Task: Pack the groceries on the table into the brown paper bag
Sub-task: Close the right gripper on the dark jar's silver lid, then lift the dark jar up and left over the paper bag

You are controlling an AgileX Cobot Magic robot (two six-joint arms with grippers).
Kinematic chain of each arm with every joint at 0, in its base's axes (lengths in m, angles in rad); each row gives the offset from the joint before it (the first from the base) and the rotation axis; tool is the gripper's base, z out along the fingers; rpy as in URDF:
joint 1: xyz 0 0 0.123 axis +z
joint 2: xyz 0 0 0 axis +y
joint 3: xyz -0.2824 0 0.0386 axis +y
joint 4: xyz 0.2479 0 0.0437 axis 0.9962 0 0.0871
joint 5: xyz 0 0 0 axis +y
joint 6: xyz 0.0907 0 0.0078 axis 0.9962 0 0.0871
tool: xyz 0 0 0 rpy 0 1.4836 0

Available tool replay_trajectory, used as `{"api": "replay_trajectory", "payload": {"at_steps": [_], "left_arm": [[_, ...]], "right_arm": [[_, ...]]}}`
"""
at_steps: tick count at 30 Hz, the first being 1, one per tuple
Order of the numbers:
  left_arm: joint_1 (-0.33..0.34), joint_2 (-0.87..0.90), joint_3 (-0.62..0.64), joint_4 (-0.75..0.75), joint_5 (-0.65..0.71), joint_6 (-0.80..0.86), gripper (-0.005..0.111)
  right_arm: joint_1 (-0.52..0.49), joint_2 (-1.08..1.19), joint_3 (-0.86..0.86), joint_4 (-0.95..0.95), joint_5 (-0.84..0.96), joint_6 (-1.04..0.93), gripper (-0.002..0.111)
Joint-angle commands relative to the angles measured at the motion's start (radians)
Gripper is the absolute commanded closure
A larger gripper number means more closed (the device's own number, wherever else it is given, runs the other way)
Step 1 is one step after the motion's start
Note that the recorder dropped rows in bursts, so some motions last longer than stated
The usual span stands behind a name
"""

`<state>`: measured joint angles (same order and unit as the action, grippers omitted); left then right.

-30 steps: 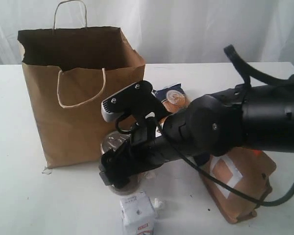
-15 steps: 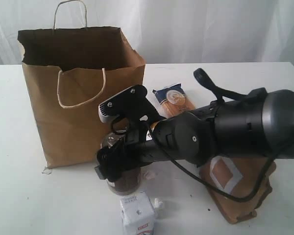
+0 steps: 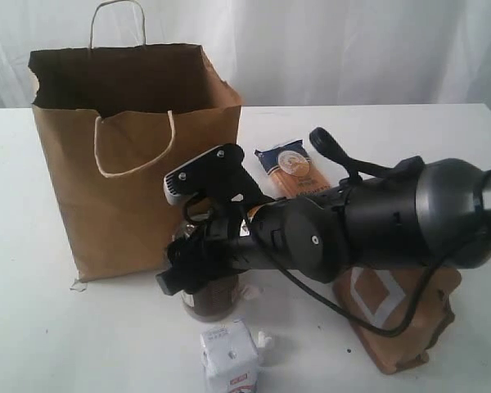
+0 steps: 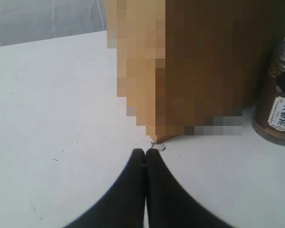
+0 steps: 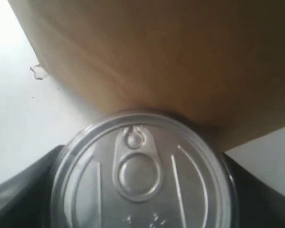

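The brown paper bag (image 3: 131, 188) stands open on the table (image 3: 33, 344) at the left. Right beside its front corner stands the dark silver-topped jar (image 3: 209, 304). My right gripper (image 3: 198, 274) has come down over it. In the right wrist view the jar's pull-tab lid (image 5: 142, 171) fills the space between the black fingers (image 5: 31, 194), which press its sides, with the bag wall (image 5: 156, 57) just behind. My left gripper (image 4: 146, 153) is shut and empty, well above the table near the bag's bottom corner (image 4: 204, 61), with the jar (image 4: 278, 114) beyond it.
A white carton (image 3: 229, 362) lies at the front with a tiny white lump (image 3: 266, 337) beside it. The brown orange-labelled pouch (image 3: 401, 319) lies under my right arm. An orange and blue packet (image 3: 290, 168) lies behind. A torn scrap (image 4: 157, 145) sits at the bag's corner.
My right arm has swung in and lowered. Its fingers have come down round the jar and drawn in against its sides. The left gripper stays shut.
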<state>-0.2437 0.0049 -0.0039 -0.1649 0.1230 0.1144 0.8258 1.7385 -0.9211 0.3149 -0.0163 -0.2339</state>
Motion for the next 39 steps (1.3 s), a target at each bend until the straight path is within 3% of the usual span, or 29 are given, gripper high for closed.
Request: {"api": "replay_trajectory", "payload": {"at_steps": [1,6,24,28,39], "left_arm": [[0.005,-0.005,0.004,-0.005,0.002,-0.006,0.107],[0.005,-0.005,0.004,-0.005,0.002,-0.006,0.107],[0.005,-0.005,0.004,-0.005,0.002,-0.006,0.107],[0.005,-0.005,0.004,-0.005,0.002,-0.006,0.107],[0.005,-0.005,0.004,-0.005,0.002,-0.006,0.107]], "right_arm": [[0.000,-0.001,-0.002,0.006,0.007,0.012,0.066],[0.003,-0.025,0.004,0.006,0.042,0.014,0.108],[0.005,-0.444,0.079,-0.003,0.273,0.028,0.108],[0.005,-0.555,0.095,-0.075,0.286,0.025,0.108],[0.002,-0.696,-0.090,-0.133,0.237,-0.084,0.108]]}}
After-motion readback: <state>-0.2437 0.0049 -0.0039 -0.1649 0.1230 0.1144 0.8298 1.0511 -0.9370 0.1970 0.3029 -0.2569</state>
